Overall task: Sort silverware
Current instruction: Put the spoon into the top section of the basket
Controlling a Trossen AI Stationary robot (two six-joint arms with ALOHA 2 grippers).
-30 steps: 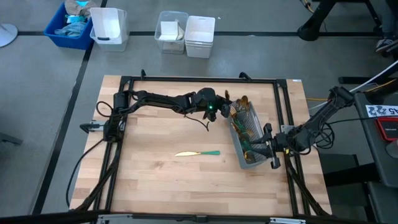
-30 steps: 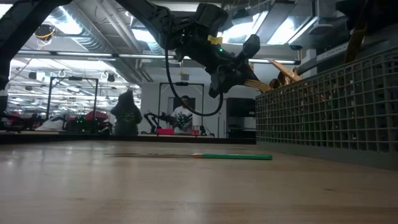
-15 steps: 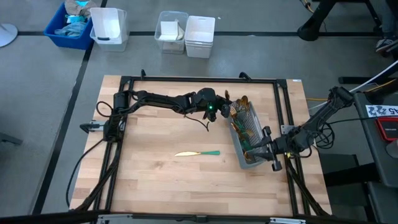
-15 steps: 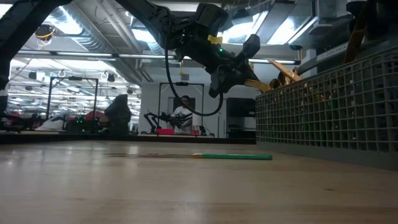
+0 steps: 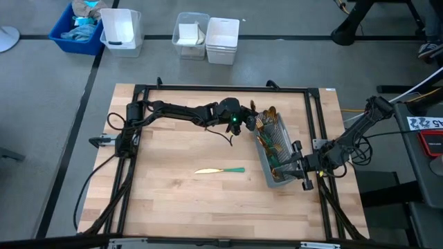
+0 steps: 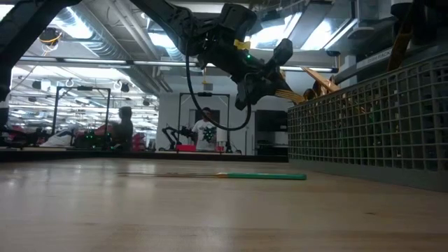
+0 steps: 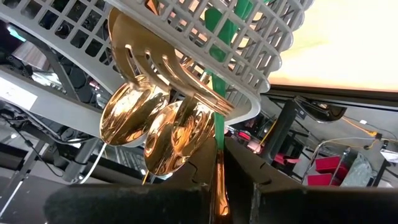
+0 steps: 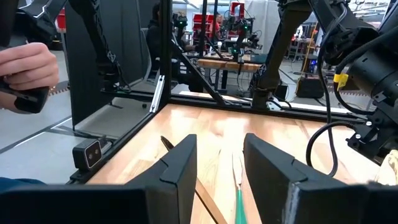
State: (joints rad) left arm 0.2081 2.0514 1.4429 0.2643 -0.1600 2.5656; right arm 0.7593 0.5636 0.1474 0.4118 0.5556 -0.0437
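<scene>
High view shows the left pincer (image 5: 250, 119) at the far end of the grey mesh caddy (image 5: 275, 151), where the gold heads of the silverware (image 5: 266, 119) stick out past the rim. The left wrist view settles the grip: the fingers are nearly shut on the slim stem of one gold piece (image 7: 219, 186), which runs straight out between them toward the cluster of heads. Its long axis lines up with the pincer's own reach, so pulling it free looks like a matter of drawing back along that line, away from the caddy's end wall.

The right pincer (image 5: 302, 171) waits beside the near end of the caddy, its fingers standing part open with nothing held between them.

Count: one caddy, lying slantwise on the bench (image 5: 173, 200); one lone knife (image 5: 220, 170) flat on the wood, well apart from the caddy, gold blade pointing left, teal handle right. The pieces inside the caddy overlap too much to count; at least three rounded gold heads show at the rim
</scene>
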